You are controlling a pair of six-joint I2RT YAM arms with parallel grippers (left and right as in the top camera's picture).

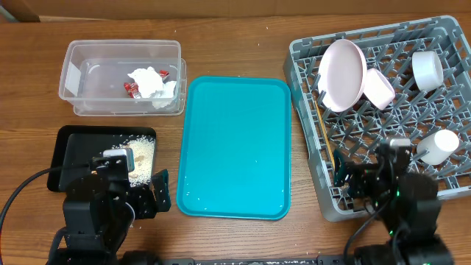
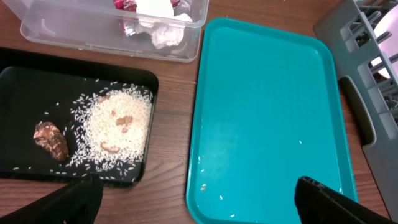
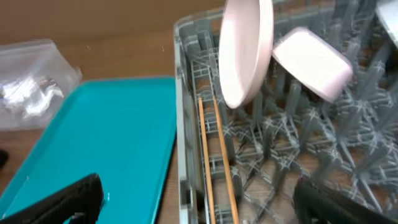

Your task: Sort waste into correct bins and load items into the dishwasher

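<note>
Your two wooden chopsticks [image 3: 214, 162] lie flat in the grey lattice rack [image 3: 180, 93], side by side along its left wall, long axis running top to bottom in the right wrist view. The pinkish round plate [image 3: 245, 50] stands on edge, with a pale pink dish [image 3: 311, 56] tilted beside it. Upper left in the overhead view, the clear tub [image 1: 73, 73] holds crumpled tissue [image 1: 151, 82] and red wrapper [image 1: 132, 89]. The black tray [image 2: 25, 87] has rice crumbs [image 2: 118, 127] and a brown lump [image 2: 51, 140]. The left gripper [image 2: 198, 186] and right gripper [image 3: 196, 186] are both spread wide, holding nothing.
</note>
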